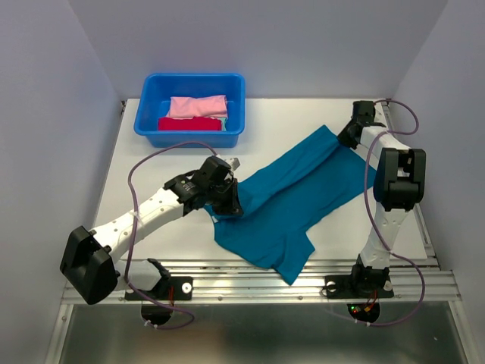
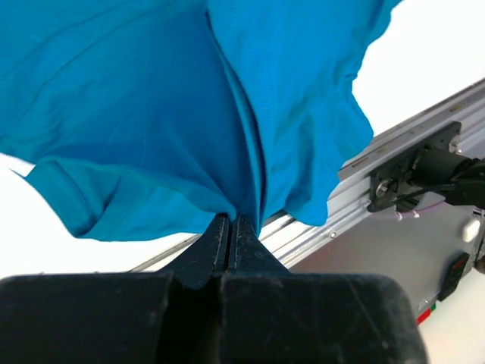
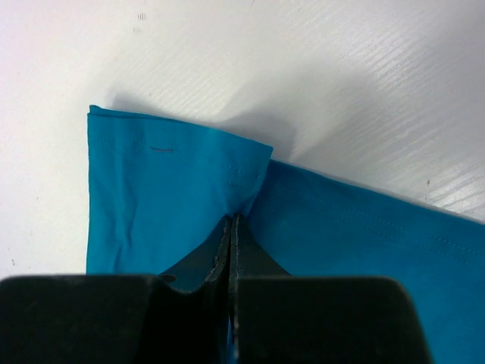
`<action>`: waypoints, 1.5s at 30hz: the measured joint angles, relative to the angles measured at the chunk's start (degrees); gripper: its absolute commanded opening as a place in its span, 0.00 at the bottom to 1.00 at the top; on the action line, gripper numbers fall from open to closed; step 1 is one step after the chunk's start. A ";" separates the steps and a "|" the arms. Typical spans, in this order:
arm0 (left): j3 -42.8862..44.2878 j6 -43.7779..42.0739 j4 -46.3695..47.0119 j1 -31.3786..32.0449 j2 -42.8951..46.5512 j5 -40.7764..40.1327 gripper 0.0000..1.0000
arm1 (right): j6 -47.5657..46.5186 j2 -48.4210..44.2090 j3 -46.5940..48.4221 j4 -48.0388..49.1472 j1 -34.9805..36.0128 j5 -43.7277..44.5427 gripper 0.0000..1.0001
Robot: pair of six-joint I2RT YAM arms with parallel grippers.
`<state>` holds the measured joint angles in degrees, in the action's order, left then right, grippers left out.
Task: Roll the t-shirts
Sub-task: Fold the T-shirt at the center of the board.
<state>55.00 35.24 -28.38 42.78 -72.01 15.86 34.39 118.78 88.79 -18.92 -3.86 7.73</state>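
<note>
A teal-blue t-shirt [image 1: 288, 201] lies spread diagonally across the white table, from the far right to the near middle. My left gripper [image 1: 227, 201] is shut on its left edge, the cloth bunching at the fingertips [image 2: 231, 221] and hanging in folds [image 2: 189, 114]. My right gripper [image 1: 350, 135] is shut on the hem at the shirt's far right corner [image 3: 174, 182], the cloth puckered where the jaws meet [image 3: 233, 218]. A pink shirt [image 1: 198, 106] and a red one [image 1: 189, 123] lie folded in the blue tub [image 1: 151, 125].
The blue plastic tub stands at the back left of the table. An aluminium rail [image 1: 250, 277] runs along the near edge, with both arm bases bolted to it. Grey walls close in the left, right and back.
</note>
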 measured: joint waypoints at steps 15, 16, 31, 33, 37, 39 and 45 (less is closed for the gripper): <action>10.99 0.52 -6.32 0.04 -0.94 -3.32 0.00 | 0.63 0.00 0.59 0.07 -0.31 -0.79 0.01; 11.19 0.44 -6.69 0.04 -1.25 -3.06 0.00 | 0.66 0.00 0.63 0.07 -0.31 -0.87 0.01; 4.66 0.94 -5.40 0.28 -5.44 5.11 0.00 | 1.03 0.98 1.29 0.09 -0.31 -1.31 0.01; 3.93 1.07 -4.66 0.31 -5.62 5.84 0.00 | 1.03 1.16 1.57 0.11 -0.31 -1.31 0.01; 2.10 1.29 -2.54 0.31 -5.70 7.93 0.00 | 1.03 1.95 2.19 0.13 -0.31 -1.29 0.01; 1.29 1.33 -1.36 0.35 -6.01 9.01 0.00 | 1.01 2.38 2.25 0.11 -0.31 -1.27 0.01; -1.22 1.18 1.38 0.92 -8.13 12.72 0.63 | 0.96 3.65 2.25 0.09 -0.31 -1.07 0.22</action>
<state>53.78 36.42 -27.00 43.70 -80.14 28.58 35.35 122.43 91.05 -18.83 -4.16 6.66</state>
